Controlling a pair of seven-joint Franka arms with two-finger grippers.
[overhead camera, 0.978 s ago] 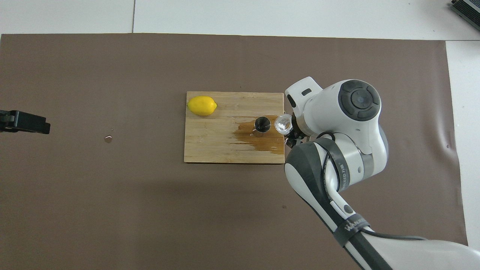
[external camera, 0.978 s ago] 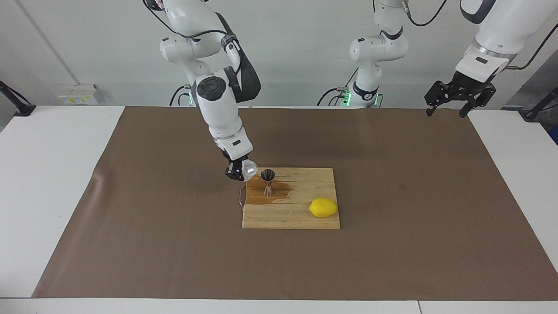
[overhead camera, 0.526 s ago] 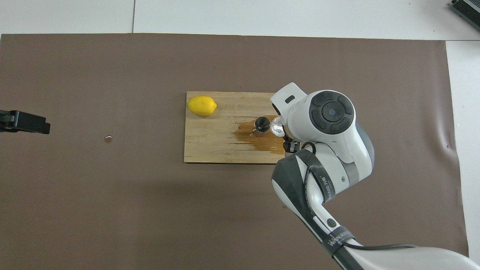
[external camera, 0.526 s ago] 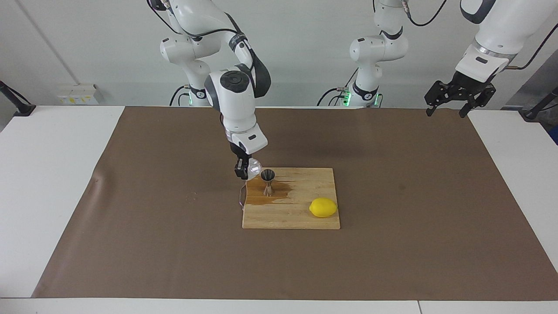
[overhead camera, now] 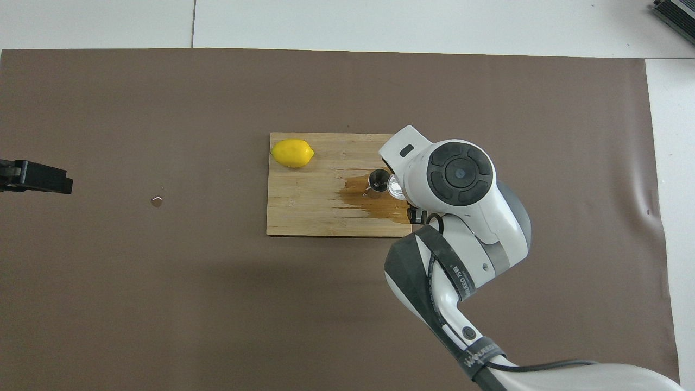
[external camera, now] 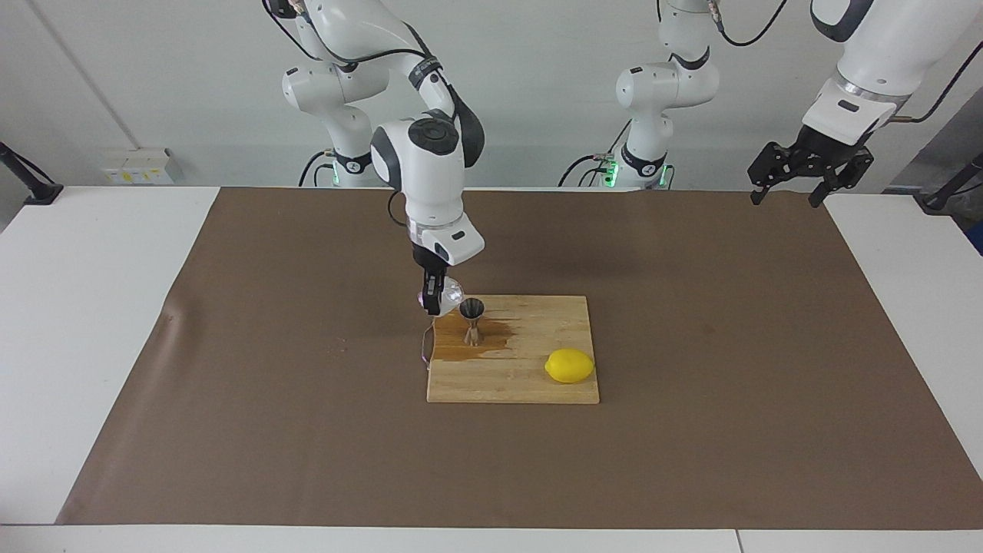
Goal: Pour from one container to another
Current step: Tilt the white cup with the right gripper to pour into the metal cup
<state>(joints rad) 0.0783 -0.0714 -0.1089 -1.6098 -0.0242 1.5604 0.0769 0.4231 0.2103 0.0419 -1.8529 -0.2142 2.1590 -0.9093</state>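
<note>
Brown mat on white table

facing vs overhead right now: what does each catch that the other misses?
Facing only: both arm bases; the open left pincer in full, hanging over the mat's edge, waiting; the right pincer shut on the glass cup, tilted beside the jigger's rim; the jigger's hourglass side.

Overhead only: a small droplet on the brown mat. The right arm's wrist hides most of the cup.

Both: cutting board, its wet stain, lemon, the jigger's dark mouth.
</note>
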